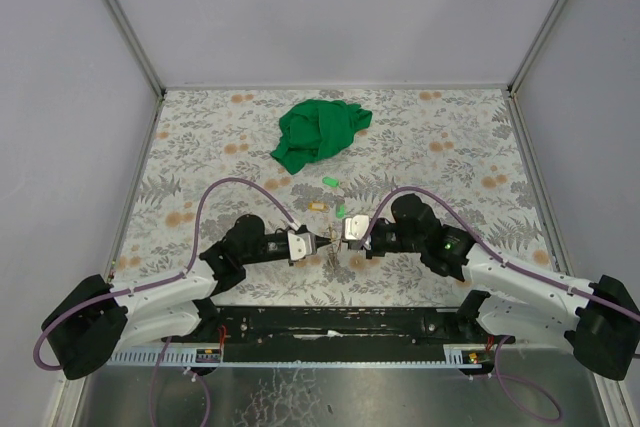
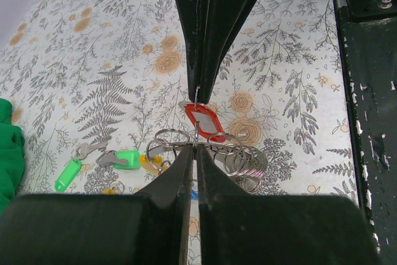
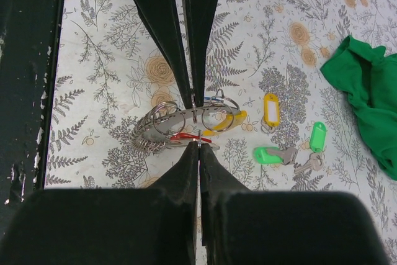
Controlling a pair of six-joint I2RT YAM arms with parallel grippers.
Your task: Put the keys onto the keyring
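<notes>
The keyring [image 2: 243,161] is a silvery bunch of wire loops lying between both grippers; it also shows in the right wrist view [image 3: 155,122]. My left gripper [image 2: 195,146] is shut on one upright loop of it. My right gripper [image 3: 198,143] is shut on the small ring of a red-tagged key [image 3: 182,136], held tip to tip against the left gripper [image 1: 323,242]. The red tag [image 2: 205,122] hangs between the two. A yellow tag [image 3: 231,122] and a blue one [image 3: 214,98] sit at the keyring. Loose keys lie beyond it: two green-tagged ones [image 3: 268,154] [image 3: 318,136] and an orange-yellow one [image 3: 271,108].
A crumpled green cloth [image 1: 318,132] lies at the back centre of the floral table [image 1: 450,147]. The loose keys [image 1: 331,182] lie between it and the grippers. A black rail [image 1: 330,322] runs along the near edge, with grey walls on three sides.
</notes>
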